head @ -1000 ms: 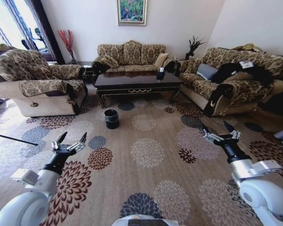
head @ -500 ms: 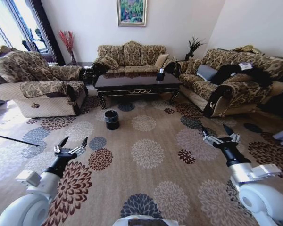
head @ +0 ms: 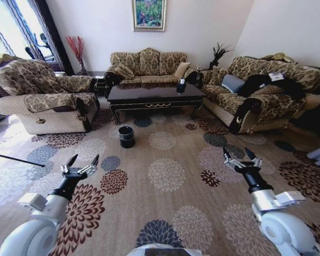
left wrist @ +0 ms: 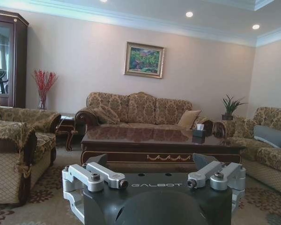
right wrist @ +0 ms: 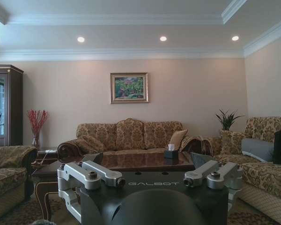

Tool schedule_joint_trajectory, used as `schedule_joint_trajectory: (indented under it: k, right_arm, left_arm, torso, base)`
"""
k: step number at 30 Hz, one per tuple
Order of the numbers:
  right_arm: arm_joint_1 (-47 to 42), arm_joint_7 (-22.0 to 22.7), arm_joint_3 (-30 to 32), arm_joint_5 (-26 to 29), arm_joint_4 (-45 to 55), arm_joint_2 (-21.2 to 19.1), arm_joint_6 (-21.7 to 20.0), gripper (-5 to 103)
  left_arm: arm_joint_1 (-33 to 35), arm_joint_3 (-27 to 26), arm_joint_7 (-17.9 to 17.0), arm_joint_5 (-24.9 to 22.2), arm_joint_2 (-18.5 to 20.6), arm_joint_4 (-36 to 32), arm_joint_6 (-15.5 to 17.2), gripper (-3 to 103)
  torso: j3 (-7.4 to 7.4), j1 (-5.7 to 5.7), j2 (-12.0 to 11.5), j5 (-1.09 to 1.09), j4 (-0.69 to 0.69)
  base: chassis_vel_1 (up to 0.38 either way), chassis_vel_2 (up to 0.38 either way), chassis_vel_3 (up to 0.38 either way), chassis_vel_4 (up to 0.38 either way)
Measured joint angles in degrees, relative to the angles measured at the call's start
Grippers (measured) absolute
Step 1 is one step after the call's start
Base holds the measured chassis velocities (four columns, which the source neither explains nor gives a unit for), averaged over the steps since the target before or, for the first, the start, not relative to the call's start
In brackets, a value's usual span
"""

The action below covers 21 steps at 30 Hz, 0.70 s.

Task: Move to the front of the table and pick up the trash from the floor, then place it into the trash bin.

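Facing the table [head: 156, 94] across the floor [head: 165, 176].
We hold left gripper [head: 80, 161] and right gripper [head: 237, 155] released, empty, above carpet; trash bin [head: 126, 135] stands ahead.

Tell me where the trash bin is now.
In the head view, the trash bin stands on the floor, just before the table's left front leg.

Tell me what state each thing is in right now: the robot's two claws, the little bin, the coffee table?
left gripper: open, empty, held above the carpet.
right gripper: open, empty, held above the carpet.
trash bin: upright on the floor, lined, in front of the table.
table: standing before the sofa, a small dark box on its top.
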Motion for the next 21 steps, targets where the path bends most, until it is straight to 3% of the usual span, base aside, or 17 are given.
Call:
schedule_joint_trajectory:
  k: [11,14,21]
  right_arm:
    - [2.4,0.5,-2.5,0.5,-2.6,-0.6,-0.3,100]
    - [3.2,5.0,-3.2,-0.5,-2.8,-0.6,-2.8,100]
    - [3.4,3.2,-4.2,-1.0,-3.8,-0.6,-3.1,100]
  left_arm:
    - [-0.6,-0.6,-0.1,0.0,0.3,2.9,0.1,100]
    - [-1.4,-0.7,-0.1,0.1,0.6,3.3,0.3,100]
    - [-1.9,-0.2,-0.2,0.9,0.3,4.4,0.3,100]
  torso:
    - [1.61,1.26,2.9,0.0,0.03]
    - [2.18,1.73,3.9,0.0,0.01]
    - [3.09,2.42,5.5,0.0,0.02]
  base:
    - [0.0,0.0,0.0,0.0]
    - [0.0,0.0,0.0,0.0]
    - [0.0,0.0,0.0,0.0]
